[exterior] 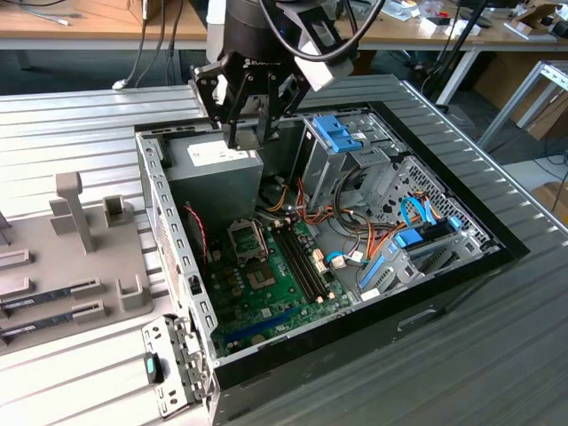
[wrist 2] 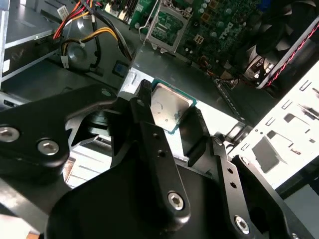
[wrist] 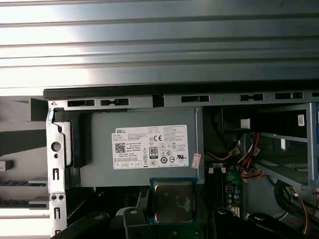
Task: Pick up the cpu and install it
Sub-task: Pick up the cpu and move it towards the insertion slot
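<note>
My gripper (exterior: 244, 131) hangs over the open computer case, above the grey power supply (exterior: 213, 173). It is shut on the cpu (wrist 2: 169, 107), a small square chip with a silvery top and a thin green rim. A black finger (wrist 2: 144, 99) presses on each of two opposite edges. In the first wrist view the cpu (wrist: 173, 201) lies flat between the fingers, just off the labelled face of the power supply (wrist: 144, 144). The cpu socket (exterior: 248, 240) on the green motherboard (exterior: 266, 297) sits lower down inside the case, and its frame (wrist 2: 167, 27) stands open.
The case wall (exterior: 169, 231) borders the socket on the exterior view's left. A drive cage with blue tabs (exterior: 342, 133) and bundled cables (exterior: 355, 240) fill the exterior view's right. A grey fixture tray (exterior: 71, 257) with slotted holders lies outside the case.
</note>
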Motion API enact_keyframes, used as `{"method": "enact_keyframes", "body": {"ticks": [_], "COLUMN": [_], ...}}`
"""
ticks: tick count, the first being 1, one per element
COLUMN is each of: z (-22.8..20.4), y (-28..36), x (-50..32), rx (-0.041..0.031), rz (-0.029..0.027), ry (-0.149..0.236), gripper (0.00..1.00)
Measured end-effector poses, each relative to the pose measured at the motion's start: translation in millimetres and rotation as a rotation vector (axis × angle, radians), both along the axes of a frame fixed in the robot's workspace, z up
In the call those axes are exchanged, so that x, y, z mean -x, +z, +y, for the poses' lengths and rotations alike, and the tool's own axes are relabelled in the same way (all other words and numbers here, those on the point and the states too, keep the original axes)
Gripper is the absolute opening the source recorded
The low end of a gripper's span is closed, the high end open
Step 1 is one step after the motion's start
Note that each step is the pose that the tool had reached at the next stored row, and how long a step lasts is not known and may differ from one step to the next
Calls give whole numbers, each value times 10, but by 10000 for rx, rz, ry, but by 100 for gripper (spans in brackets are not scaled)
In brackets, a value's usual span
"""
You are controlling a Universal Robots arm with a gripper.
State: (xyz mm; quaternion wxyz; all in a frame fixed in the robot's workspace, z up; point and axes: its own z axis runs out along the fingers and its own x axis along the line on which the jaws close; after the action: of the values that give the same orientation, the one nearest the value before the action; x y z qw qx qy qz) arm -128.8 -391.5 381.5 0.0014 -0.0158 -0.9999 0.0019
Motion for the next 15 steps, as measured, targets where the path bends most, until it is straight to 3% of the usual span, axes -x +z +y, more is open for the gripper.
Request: {"method": "enact_keyframes", "body": {"ticks": [15], "z": [-81], "y": [-10], "x": [-69], "rx": [0], "rz": [0], "ry": [1], "gripper": [47]}}
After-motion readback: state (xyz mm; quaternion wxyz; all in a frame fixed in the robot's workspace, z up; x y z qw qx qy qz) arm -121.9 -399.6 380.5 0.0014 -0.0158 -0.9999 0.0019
